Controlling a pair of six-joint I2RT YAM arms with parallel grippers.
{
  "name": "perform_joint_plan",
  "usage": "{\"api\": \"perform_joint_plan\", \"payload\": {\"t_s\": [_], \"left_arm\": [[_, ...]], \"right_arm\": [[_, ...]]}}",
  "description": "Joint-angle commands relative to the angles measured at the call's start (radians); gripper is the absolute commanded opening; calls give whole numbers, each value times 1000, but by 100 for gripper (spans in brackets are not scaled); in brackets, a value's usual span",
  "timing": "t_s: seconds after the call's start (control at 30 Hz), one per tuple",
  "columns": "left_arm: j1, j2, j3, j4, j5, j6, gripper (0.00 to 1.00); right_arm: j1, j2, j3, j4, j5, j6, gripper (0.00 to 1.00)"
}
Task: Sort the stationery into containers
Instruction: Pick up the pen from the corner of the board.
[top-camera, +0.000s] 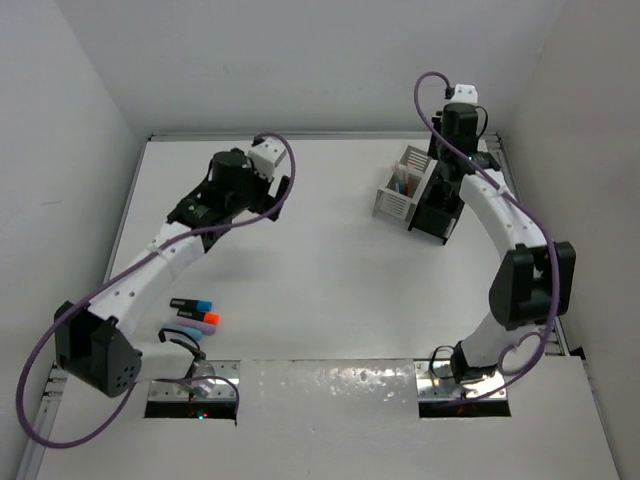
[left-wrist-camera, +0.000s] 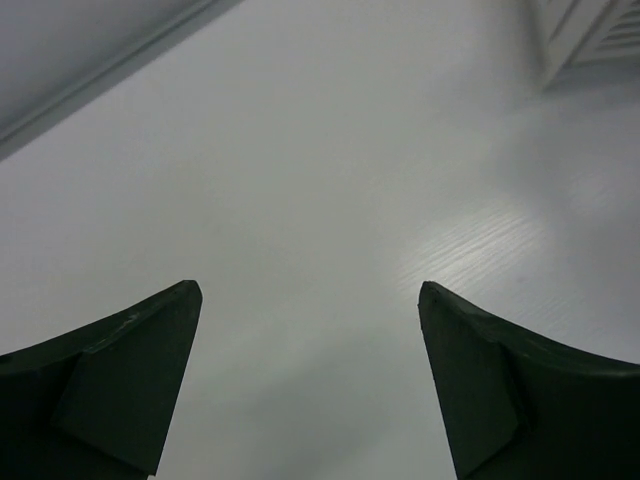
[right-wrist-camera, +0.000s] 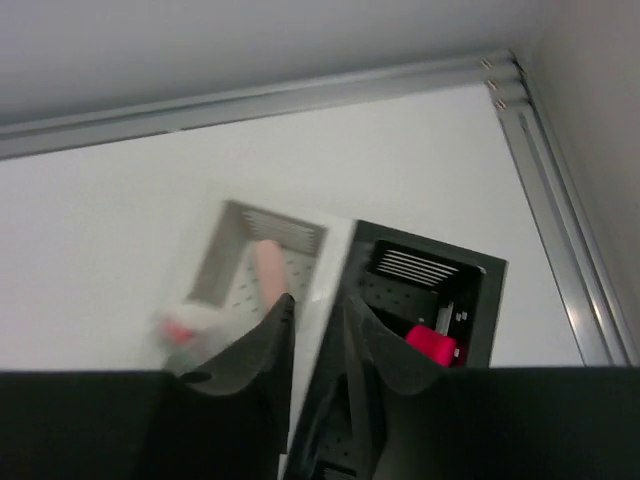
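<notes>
The left claw (left-wrist-camera: 310, 295) is spread wide and empty over bare tabletop (top-camera: 320, 280), well apart from the work left to do; four highlighters (top-camera: 198, 313) lie close together near that arm's base, not yet sorted. The right claw (right-wrist-camera: 318, 305) hovers above the far corner, its tips only narrowly parted with nothing visible between them; it hangs over the seam where the white organiser (right-wrist-camera: 250, 250) touches the black organiser (right-wrist-camera: 425, 270). A pinkish pen (right-wrist-camera: 266, 272) shows, blurred, in the white one; a bright pink item (right-wrist-camera: 432, 345) sits in the black one.

Likely trouble: the highlighters lie so near each other that wide jaws could catch two, or nudge one and set it rolling; their place by the base makes for a cramped reach. If the right claw drops here, a finger may strike the shared rims and tip an organiser.
</notes>
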Motion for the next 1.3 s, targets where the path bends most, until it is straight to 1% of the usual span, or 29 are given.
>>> {"api": "perform_joint_plan", "payload": {"t_s": [0.0, 0.03, 0.07, 0.1, 0.13, 0.17, 0.2, 0.23, 0.27, 0.3, 0.33, 0.37, 0.4, 0.43, 0.47, 0.53, 0.63, 0.67, 0.7, 0.73, 0.93, 1.1, 1.27], "left_arm": [[109, 105, 131, -258, -86, 36, 86], [180, 130, 156, -320, -66, 67, 76], [217, 150, 197, -428, -52, 105, 57], [257, 190, 213, -479, -35, 124, 54], [336, 208, 230, -586, 0, 208, 51], [372, 234, 254, -645, 96, 274, 51], [395, 236, 256, -693, 140, 367, 53], [432, 230, 245, -772, 164, 556, 58], [446, 177, 223, -791, 184, 637, 62], [456, 141, 143, -794, 186, 722, 65], [459, 100, 92, -772, 174, 856, 72], [458, 62, 39, -750, 157, 909, 75], [459, -7, -64, -736, 142, 967, 76], [459, -41, -109, -695, 110, 1050, 77], [459, -90, -153, -676, 97, 1080, 77], [459, -120, -256, -640, 86, 1161, 77], [459, -137, -345, -598, 83, 1189, 77], [459, -128, -357, -593, 88, 1192, 77], [485, -123, -368, -589, 91, 1198, 77], [486, -115, -377, -584, 91, 1219, 75], [490, -111, -462, -554, 132, 1304, 75], [487, -78, -505, -518, 142, 1308, 74], [476, -45, -540, -428, 128, 1276, 72]], "right_arm": [[120, -144, -41, -5, -146, -14, 21], [144, -161, -97, -1, -211, -18, 21], [168, -178, -127, 3, -233, -21, 26], [215, -211, -157, 23, -249, -15, 31], [239, -224, -221, 37, -267, -9, 36], [259, -236, -251, 61, -275, 3, 41], [279, -245, -275, 71, -285, 2, 44], [318, -259, -317, 80, -292, 5, 46], [331, -262, -332, 84, -295, 14, 47], [363, -264, -345, 91, -295, 15, 48], [374, -264, -360, 89, -295, 15, 49], [388, -261, -363, 86, -289, 14, 49], [409, -259, -363, 74, -286, 12, 49], [418, -255, -362, 69, -281, 14, 49], [427, -255, -363, 62, -276, 18, 49], [450, -264, -378, 54, -270, 21, 50], [475, -294, -433, 68, -241, 24, 50], [481, -314, -452, 71, -233, 28, 50], [484, -325, -482, 77, -224, 28, 50], [487, -336, -496, 78, -221, 31, 50], [489, -405, -570, 74, -172, 40, 51], [490, -419, -576, 69, -167, 40, 52], [490, -423, -578, 65, -163, 41, 52]]}}
